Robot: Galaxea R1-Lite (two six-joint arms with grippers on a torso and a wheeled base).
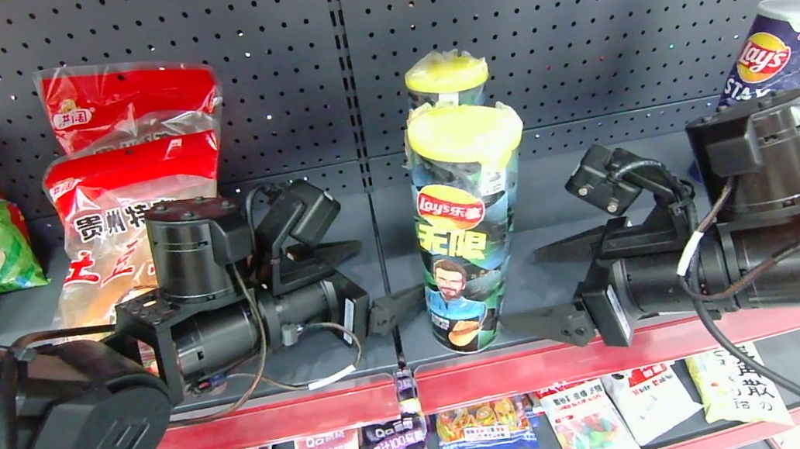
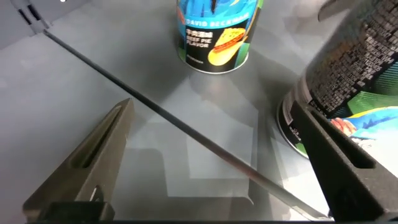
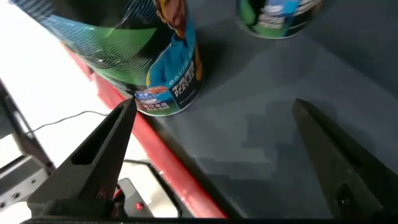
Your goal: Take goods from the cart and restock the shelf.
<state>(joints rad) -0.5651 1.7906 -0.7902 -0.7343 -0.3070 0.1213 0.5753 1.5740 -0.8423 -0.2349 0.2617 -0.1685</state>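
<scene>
looks part done, by the lie of things. finds a front chip can with a yellow lid upright on the grey shelf, close to its red front lip, with a rear chip can of the same kind straight behind it. puts the left gripper on one side of the front can and the right gripper on the other, both low over the shelf board and pointing inward. has both sets of jaws spread wide and pinching nothing; brings one left finger just beside the front can, without making clear whether touching. reads as a can set down and let go, so probably one placement finished. leaves bare board either side of the two cans, between the red snack bags and the leaning blue can, so likely room for more stock. calls next for backing both arms off without knocking the front can, tall, narrow and easy to tip. no telling from here how many goods wait in the cart.
</scene>
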